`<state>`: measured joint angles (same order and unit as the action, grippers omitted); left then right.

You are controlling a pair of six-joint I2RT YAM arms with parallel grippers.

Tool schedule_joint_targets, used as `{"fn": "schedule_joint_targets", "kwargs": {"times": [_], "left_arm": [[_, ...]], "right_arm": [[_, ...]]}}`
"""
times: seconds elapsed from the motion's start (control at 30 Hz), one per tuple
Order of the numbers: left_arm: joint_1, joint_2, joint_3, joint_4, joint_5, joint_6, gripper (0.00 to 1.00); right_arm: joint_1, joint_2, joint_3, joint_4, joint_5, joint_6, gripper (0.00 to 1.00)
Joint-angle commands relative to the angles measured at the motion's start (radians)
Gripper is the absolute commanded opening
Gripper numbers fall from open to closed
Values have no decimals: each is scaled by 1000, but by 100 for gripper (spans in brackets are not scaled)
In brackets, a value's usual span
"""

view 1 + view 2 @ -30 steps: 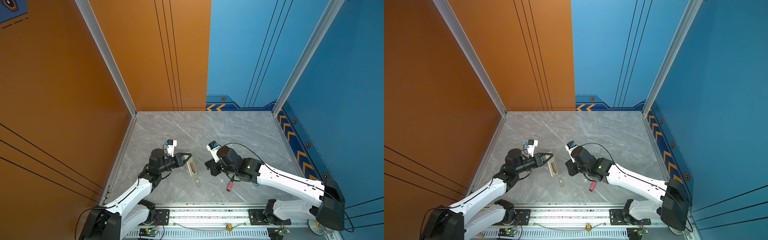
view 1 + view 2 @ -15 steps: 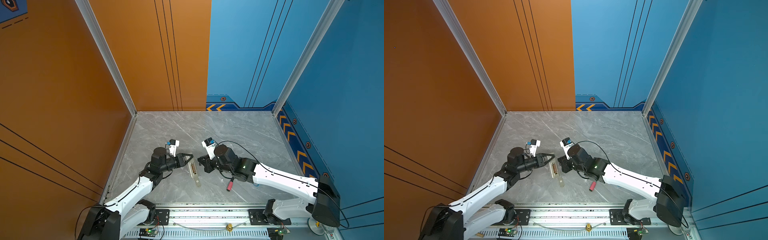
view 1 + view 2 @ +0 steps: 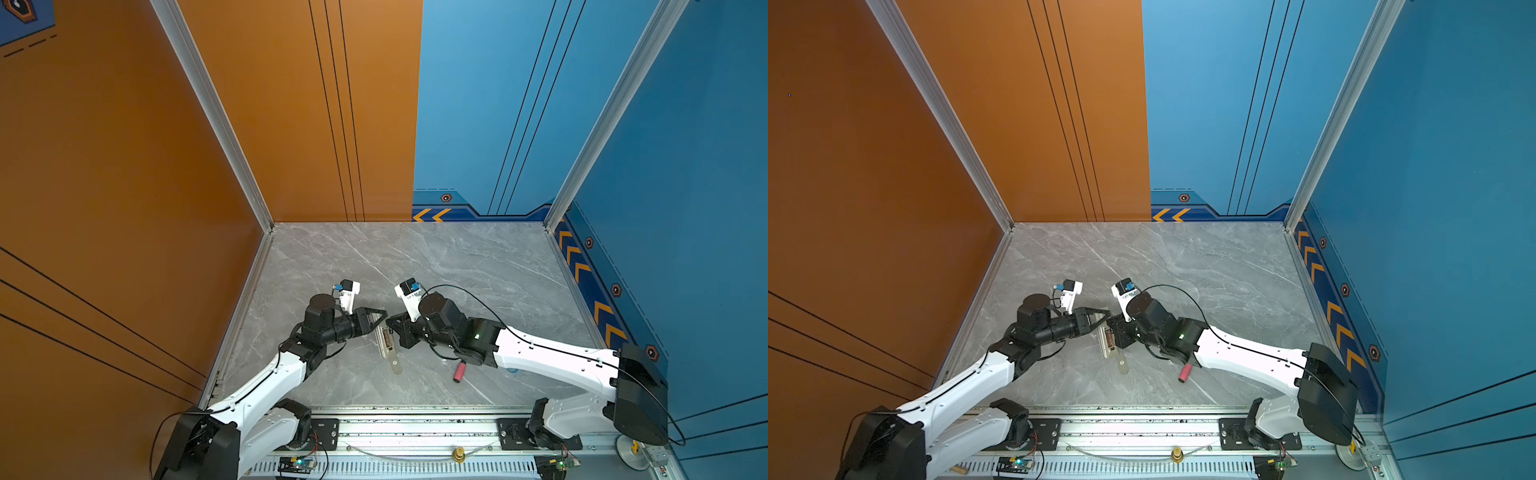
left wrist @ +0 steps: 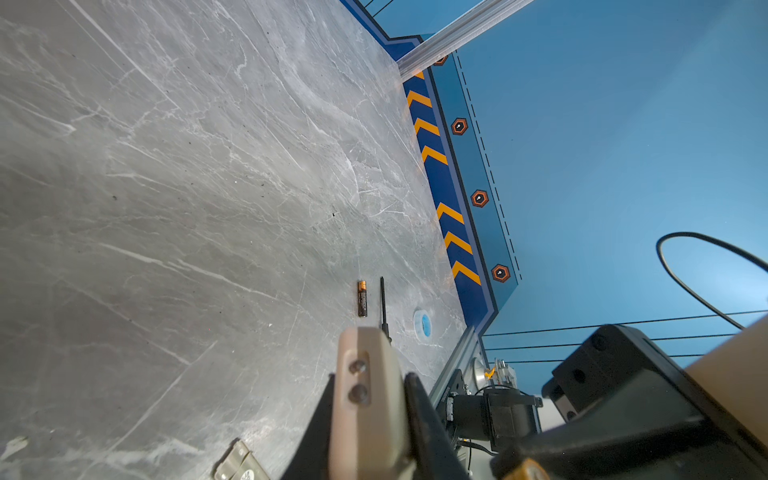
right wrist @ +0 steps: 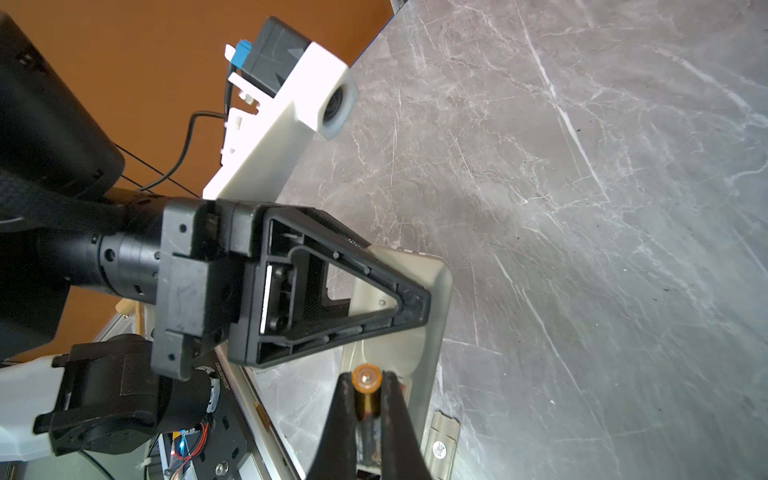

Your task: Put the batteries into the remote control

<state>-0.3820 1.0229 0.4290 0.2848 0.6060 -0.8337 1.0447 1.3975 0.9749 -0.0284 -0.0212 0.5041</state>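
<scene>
Your right pincer [image 5: 368, 399] is pinching one battery [image 5: 367, 388] between its fingertips, gold-capped end showing in the right wrist view, and it holds that cell just over the beige back of the remote control [image 5: 432, 299], near the edge of the handset. Your left pincer [image 5: 409, 301] is pressed onto the remote control itself, clamping one end of it so that the handset is steadied against the grey marble surface [image 3: 457, 266]; in the left wrist view the beige end of the remote sits between the dark fingers. In both top views the two pincers meet nose to nose over the remote, which lies lengthwise between them. So by my reading you are mid-way through the first insertion: the handset is secured with its back showing and a cell is in hand at it, but I cannot see the recess clearly enough to say whether the cell is already seating. The other battery [image 4: 362, 298] lies loose on the surface, well apart from the remote, just beside the black shaft of the screwdriver [image 3: 458, 372], whose pink handle shows near your right arm. A small beige piece [image 3: 395, 365], possibly the battery cover, lies off the remote's near end. Left for you: seat this cell, fetch and seat the second.
</scene>
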Motion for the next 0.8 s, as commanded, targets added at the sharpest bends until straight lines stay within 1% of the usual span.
{"fn": "schedule_joint_targets", "kwargs": {"times": [0.0,0.77], "left_arm": [[-9,-20,37,-5,-19,12,0],[-4,-38,37,1,-26,-12,0]], "right_arm": [[9,18,18,27,32,20,0],[26,61,-5,41,70,24,0]]}}
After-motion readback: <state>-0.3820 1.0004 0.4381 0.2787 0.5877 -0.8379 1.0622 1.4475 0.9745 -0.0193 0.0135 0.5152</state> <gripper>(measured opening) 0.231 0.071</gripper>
